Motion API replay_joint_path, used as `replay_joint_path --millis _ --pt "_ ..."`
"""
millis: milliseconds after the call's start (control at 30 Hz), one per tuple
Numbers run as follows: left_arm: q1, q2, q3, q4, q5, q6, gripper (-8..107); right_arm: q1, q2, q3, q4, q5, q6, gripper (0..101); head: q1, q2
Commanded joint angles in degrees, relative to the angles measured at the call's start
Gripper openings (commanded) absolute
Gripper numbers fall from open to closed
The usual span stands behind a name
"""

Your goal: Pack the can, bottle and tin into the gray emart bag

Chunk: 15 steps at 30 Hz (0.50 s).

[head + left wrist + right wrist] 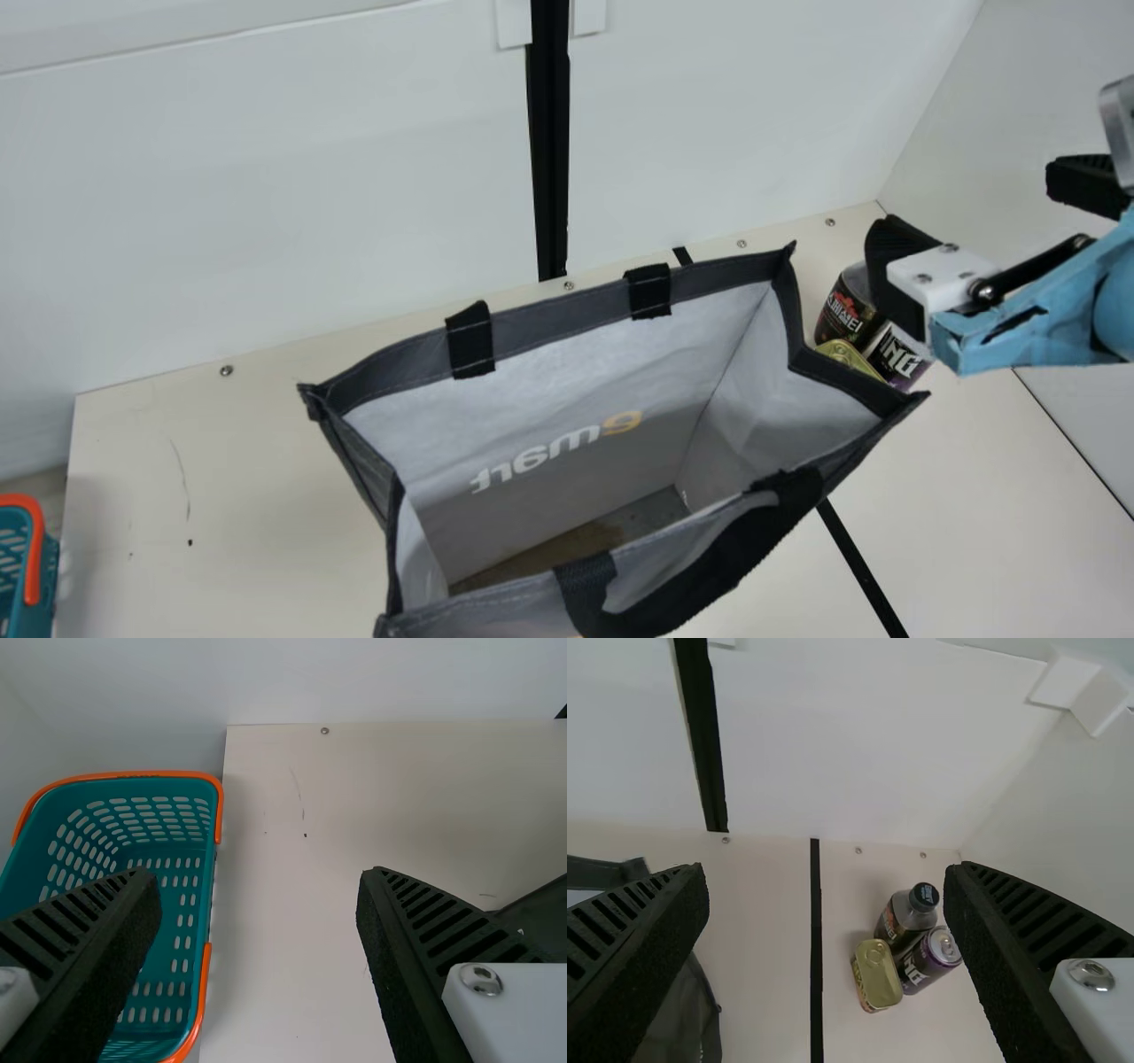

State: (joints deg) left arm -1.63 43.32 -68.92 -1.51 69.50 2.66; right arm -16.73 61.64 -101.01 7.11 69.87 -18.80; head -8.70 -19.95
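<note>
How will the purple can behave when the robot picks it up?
The can would probably be rather slippery, since its wall looks smooth and round. If it tips over, it would likely roll. A careless grip may also nudge the bottle and tin close beside it.

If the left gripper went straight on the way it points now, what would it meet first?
The left gripper would probably meet the table first, though one side might catch the teal basket; depth is unclear.
</note>
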Motion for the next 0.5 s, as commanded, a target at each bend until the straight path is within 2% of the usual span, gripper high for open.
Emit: replay_joint_path --millis 0,467 --pt "0.0 0.0 0.0 0.0 0.0 0.0 90 -3.1 0.3 0.2 1.3 0.0 -0.6 91 -1.3 0.0" --pt "0.0 0.0 0.0 0.0 0.0 0.0 90 -12.9 3.0 4.9 5.8 0.0 -2.8 91 -1.3 0.0"
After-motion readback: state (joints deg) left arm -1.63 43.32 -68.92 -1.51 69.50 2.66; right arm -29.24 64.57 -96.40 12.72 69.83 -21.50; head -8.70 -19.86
